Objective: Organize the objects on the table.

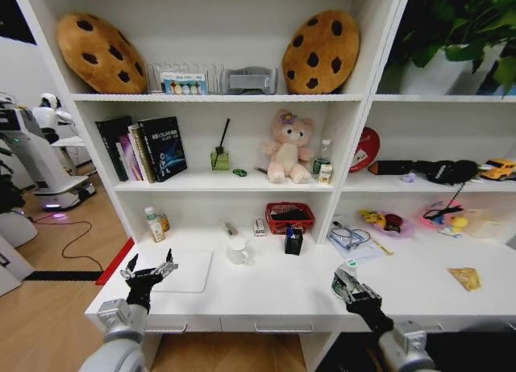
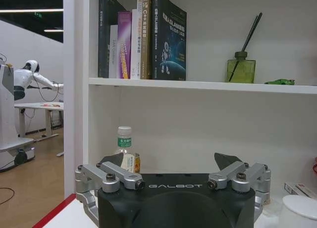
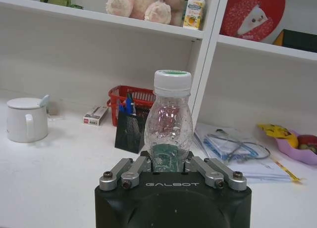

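The head view looks forward and down from above the desk (image 1: 266, 295) onto its top and the shelves behind, with both arms entering at the lower edge. The left wrist view sits low and close behind the left gripper (image 2: 173, 176), facing level toward the books (image 2: 143, 37) and reed diffuser (image 2: 241, 67) that the head view also covers. The right wrist view sits close behind the right gripper (image 3: 171, 166), facing the red basket (image 3: 124, 102) and white mug (image 3: 25, 119), both shared with the head view.
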Robot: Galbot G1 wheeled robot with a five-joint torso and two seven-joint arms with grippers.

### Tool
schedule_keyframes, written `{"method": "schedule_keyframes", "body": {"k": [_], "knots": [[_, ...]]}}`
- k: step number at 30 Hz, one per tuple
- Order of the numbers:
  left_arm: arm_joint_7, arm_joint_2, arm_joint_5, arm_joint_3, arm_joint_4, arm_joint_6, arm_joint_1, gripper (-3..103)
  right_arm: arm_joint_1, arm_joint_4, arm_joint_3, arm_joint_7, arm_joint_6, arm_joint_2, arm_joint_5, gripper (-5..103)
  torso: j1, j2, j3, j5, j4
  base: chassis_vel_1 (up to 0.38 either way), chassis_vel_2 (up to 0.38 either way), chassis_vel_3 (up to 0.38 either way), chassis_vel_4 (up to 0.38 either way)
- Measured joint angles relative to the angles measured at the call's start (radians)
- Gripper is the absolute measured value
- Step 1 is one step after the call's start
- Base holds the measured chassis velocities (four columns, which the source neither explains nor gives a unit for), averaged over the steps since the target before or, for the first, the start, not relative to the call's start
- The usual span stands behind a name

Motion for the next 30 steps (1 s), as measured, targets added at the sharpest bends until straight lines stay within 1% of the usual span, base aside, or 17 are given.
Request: {"method": "schedule_keyframes", "body": {"k": [5,7,9,10,11,12,14,15,16,17,19,20,22,24,25,27,30], "knots": [[0.000,0.000,0.000,0.000,0.000,0.000,0.000,100,-0.024,-0.010,-0.001,0.010,0.001,0.011,0.007,25,0.000,0.000,0.000,0.0002,0.0001,0.209,-0.212,-0.236,0.220],[0.000,0.000,0.000,0.000,0.000,0.000,0.000,100,-0.061,-0.033,-0.013,0.016,-0.038,0.022,0.058,25,0.000,0.000,0.000,-0.0005,0.0001,0.230,-0.237,-0.232,0.226],[0.000,0.000,0.000,0.000,0.000,0.000,0.000,100,-0.066,-0.042,-0.020,0.021,-0.051,0.025,0.078,25,-0.001,0.000,0.000,-0.0001,0.0000,0.222,-0.218,-0.225,0.210],[0.000,0.000,0.000,0.000,0.000,0.000,0.000,100,-0.066,-0.076,-0.035,0.040,-0.079,0.034,0.126,25,-0.001,0.001,0.000,-0.0002,-0.0004,0.177,-0.154,-0.240,0.180],[0.000,0.000,0.000,0.000,0.000,0.000,0.000,100,-0.066,-0.076,-0.035,0.040,-0.079,0.034,0.126,25,-0.001,0.001,0.000,-0.0002,-0.0004,0.177,-0.154,-0.240,0.180],[0.000,0.000,0.000,0.000,0.000,0.000,0.000,100,-0.045,-0.128,-0.043,0.045,-0.092,0.042,0.142,25,-0.001,0.001,-0.001,-0.0001,0.0005,0.066,-0.079,-0.164,0.180],[0.000,0.000,0.000,0.000,0.000,0.000,0.000,100,-0.008,-0.222,-0.046,0.035,-0.090,0.052,0.115,25,-0.001,0.001,-0.001,-0.0002,0.0001,0.039,-0.042,-0.099,0.091],[0.000,0.000,0.000,0.000,0.000,0.000,0.000,100,-0.008,-0.222,-0.046,0.035,-0.090,0.052,0.115,25,-0.001,0.001,-0.001,-0.0002,0.0001,0.011,-0.005,-0.099,0.047],[0.000,0.000,0.000,0.000,0.000,0.000,0.000,100,0.009,-0.277,-0.050,0.023,-0.087,0.053,0.097,25,-0.001,0.001,0.000,0.0004,-0.0006,0.011,-0.069,-0.064,0.047],[0.000,0.000,0.000,0.000,0.000,0.000,0.000,100,0.009,-0.277,-0.050,0.023,-0.087,0.053,0.097,25,-0.001,0.001,0.000,0.0004,-0.0006,0.011,-0.069,-0.064,0.047],[0.001,0.000,0.000,0.000,0.000,0.000,0.000,100,0.041,-0.413,-0.066,-0.021,-0.095,0.049,0.043,24,0.000,0.000,0.000,-0.0002,-0.0002,-0.076,-0.050,0.035,-0.007],[0.001,0.000,0.000,0.000,0.000,0.000,0.000,100,0.041,-0.413,-0.066,-0.021,-0.095,0.049,0.043,24,0.000,0.000,0.000,-0.0002,-0.0002,-0.091,-0.032,0.035,-0.014],[0.000,0.000,0.000,0.000,0.000,0.000,0.000,100,0.080,-0.544,-0.083,-0.060,-0.078,0.060,-0.036,24,0.001,0.000,0.000,0.0005,0.0006,-0.029,0.041,0.097,-0.043],[0.000,0.000,0.000,0.000,0.000,0.000,0.000,100,0.113,-0.683,-0.081,-0.116,-0.031,0.088,-0.123,24,0.001,0.000,0.000,-0.0001,0.0004,-0.022,0.047,0.061,-0.023],[0.000,0.000,0.000,0.000,0.000,0.000,0.000,100,0.113,-0.683,-0.081,-0.116,-0.031,0.088,-0.123,24,0.001,0.000,0.000,-0.0001,0.0004,-0.010,0.039,0.061,-0.023],[0.000,0.000,0.000,0.000,0.000,0.000,0.000,100,0.132,-0.777,-0.068,-0.158,0.026,0.108,-0.199,24,0.000,0.000,0.000,0.0001,0.0000,0.000,0.000,0.000,0.000],[0.000,0.000,0.000,0.000,0.000,0.000,0.000,100,0.154,-0.861,-0.060,-0.170,0.056,0.110,-0.220,24,0.000,0.000,0.000,-0.0001,-0.0002,0.000,0.000,0.000,0.000]]}}
